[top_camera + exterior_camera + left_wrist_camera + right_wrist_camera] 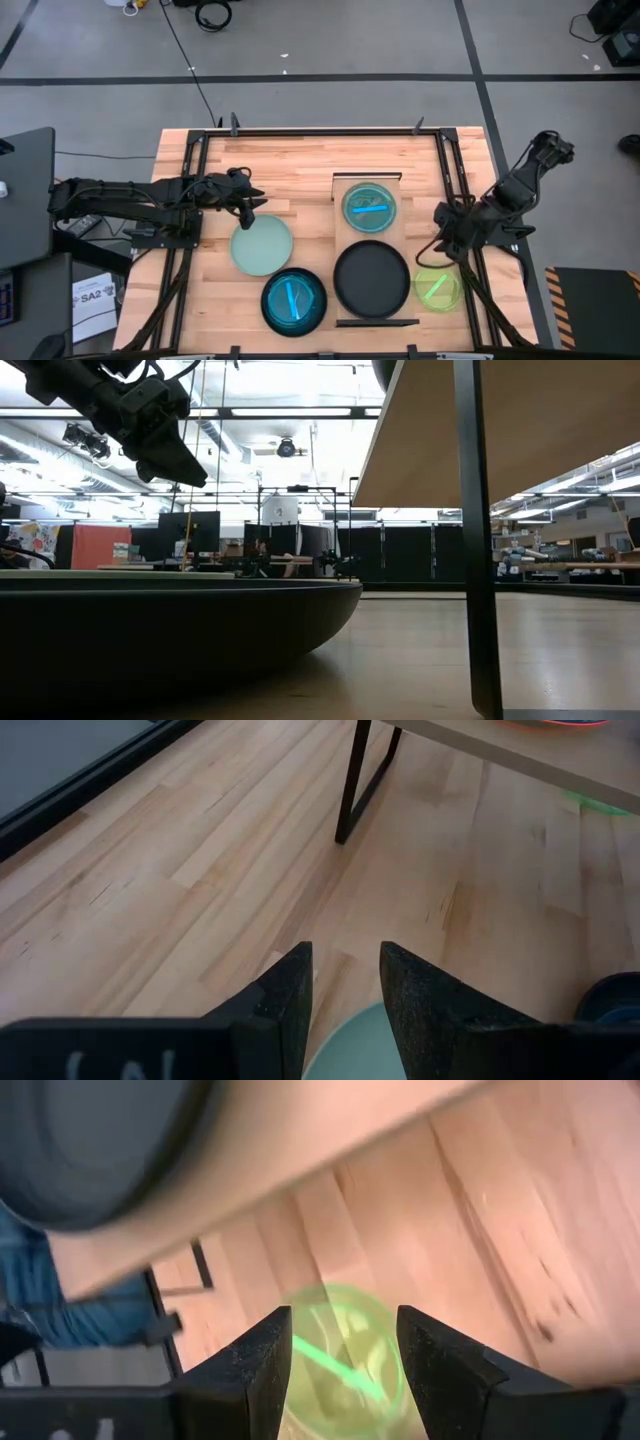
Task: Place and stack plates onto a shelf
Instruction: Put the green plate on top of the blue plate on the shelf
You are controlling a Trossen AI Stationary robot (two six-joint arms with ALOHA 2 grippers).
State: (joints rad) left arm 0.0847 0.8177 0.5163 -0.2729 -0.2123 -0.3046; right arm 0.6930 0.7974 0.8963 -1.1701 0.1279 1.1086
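The left end effector point(250, 203) is hovering spread over the mint plate point(262, 246); the right end effector point(447, 232) is hanging spread above the lime-green plate point(437, 287) on the bench point(300, 160).

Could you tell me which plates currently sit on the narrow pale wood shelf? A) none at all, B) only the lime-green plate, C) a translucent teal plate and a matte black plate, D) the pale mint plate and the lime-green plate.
C: the high view shows the translucent teal round plate and the large matte black round plate on the narrow pale wood shelf.
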